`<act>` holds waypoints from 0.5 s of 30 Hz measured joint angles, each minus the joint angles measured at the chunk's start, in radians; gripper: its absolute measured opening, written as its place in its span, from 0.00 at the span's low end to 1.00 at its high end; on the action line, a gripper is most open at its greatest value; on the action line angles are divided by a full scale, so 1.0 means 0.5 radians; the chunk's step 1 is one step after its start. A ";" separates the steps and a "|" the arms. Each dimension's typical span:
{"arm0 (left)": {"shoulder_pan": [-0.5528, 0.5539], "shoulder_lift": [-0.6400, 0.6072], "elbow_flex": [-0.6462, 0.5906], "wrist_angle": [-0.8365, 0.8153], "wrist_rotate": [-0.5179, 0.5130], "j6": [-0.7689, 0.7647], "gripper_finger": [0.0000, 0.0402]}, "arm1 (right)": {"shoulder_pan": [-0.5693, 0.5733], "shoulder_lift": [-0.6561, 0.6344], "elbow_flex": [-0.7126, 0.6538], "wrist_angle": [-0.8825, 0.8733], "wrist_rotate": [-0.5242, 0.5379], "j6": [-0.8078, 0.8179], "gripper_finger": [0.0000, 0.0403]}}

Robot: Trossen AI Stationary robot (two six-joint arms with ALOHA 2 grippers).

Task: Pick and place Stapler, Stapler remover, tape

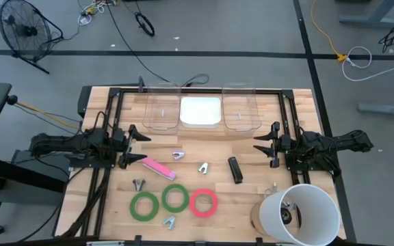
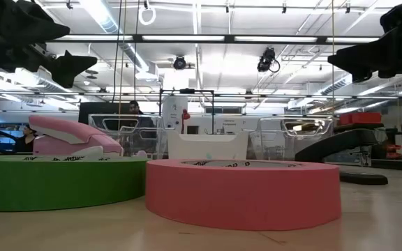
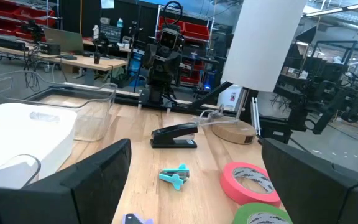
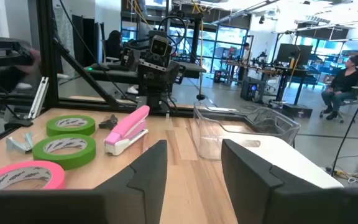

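A pink stapler and a black stapler lie flat on the wooden table. Small staple removers are scattered around them. Two green tape rolls and a pinkish red tape roll lie flat near the front edge. My left gripper hovers open at the table's left, above and left of the pink stapler. My right gripper hovers open at the right, just right of and beyond the black stapler. Neither has anything between its fingers.
Along the far edge stand two clear bins with a white bin between them. A tall white cylinder stands at the front right above a round wooden base. Bare wood lies between the grippers and the bins.
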 joint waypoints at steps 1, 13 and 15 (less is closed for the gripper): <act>0.000 0.000 0.000 0.000 0.000 0.000 0.91 | 0.000 0.000 0.000 0.000 0.000 0.000 0.38; 0.030 0.027 0.000 0.001 -0.001 0.000 0.91 | 0.000 0.000 0.000 0.000 0.000 0.000 0.38; 0.030 0.027 0.000 -0.001 -0.001 0.000 0.91 | 0.000 0.000 0.000 0.000 -0.001 0.000 0.38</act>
